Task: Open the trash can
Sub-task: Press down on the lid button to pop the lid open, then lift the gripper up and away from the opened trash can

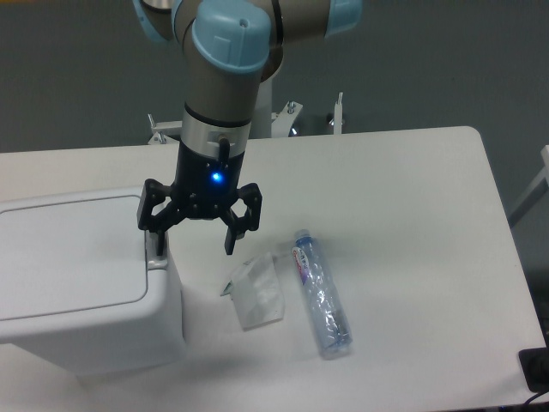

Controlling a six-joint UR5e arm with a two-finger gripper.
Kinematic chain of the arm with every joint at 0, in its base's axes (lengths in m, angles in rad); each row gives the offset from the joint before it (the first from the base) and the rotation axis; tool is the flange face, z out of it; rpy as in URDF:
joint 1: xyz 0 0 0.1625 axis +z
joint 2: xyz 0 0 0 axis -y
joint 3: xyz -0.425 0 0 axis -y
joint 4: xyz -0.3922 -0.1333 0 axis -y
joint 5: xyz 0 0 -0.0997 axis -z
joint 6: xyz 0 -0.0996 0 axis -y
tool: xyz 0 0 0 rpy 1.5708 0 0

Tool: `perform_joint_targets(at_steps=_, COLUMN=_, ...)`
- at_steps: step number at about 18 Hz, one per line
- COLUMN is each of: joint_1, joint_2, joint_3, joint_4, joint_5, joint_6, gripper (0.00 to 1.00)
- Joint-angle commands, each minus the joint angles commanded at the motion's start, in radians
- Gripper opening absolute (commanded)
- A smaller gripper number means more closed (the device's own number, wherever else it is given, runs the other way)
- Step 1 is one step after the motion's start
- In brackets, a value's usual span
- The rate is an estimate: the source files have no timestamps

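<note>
While the trash can (81, 283) sits at the front left of the table (412, 215), lid down, a clear plastic bottle (322, 292) and a crumpled white wrapper (256, 290) lie to its right. Pincer (194, 246) spread wide, released; one finger (155, 243) at the bin's right rim, other finger above the table.

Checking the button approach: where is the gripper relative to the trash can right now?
The gripper hangs open over the right edge of the trash can, at the image's left; one finger is down at the lid's right rim, the other over the table beside crumpled plastic.
</note>
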Motion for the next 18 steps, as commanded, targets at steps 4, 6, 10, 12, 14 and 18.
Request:
perform_joint_targets(at_steps=4, joint_1=0.0, joint_2=0.002, joint_3=0.003, joint_4=0.003, joint_5=0.0, joint_6=-0.002, gripper=1.0)
perform_joint_targets(at_steps=6, joint_1=0.0, joint_2=0.011, joint_3=0.014, joint_4=0.02, joint_5=-0.006, joint_6=-0.012, gripper=1.0)
perform_joint_targets(at_steps=10, joint_1=0.023, joint_2=0.015, joint_3=0.07, joint_4=0.041, joint_5=-0.011, joint_6=-0.037, gripper=1.0)
perform_joint_targets(at_steps=12, joint_1=0.07, joint_2=0.015, joint_3=0.112, joint_4=0.041, joint_5=-0.002, joint_6=-0.022, gripper=1.0)
perform_joint_targets(at_steps=14, joint_1=0.107, joint_2=0.015, joint_3=0.121, joint_4=0.041, joint_5=0.0, joint_6=-0.02, gripper=1.0)
perform_joint_targets(at_steps=18, joint_1=0.178, joint_2=0.035, joint_3=0.107, joint_4=0.008, joint_5=0.031, joint_6=0.09, gripper=1.0)
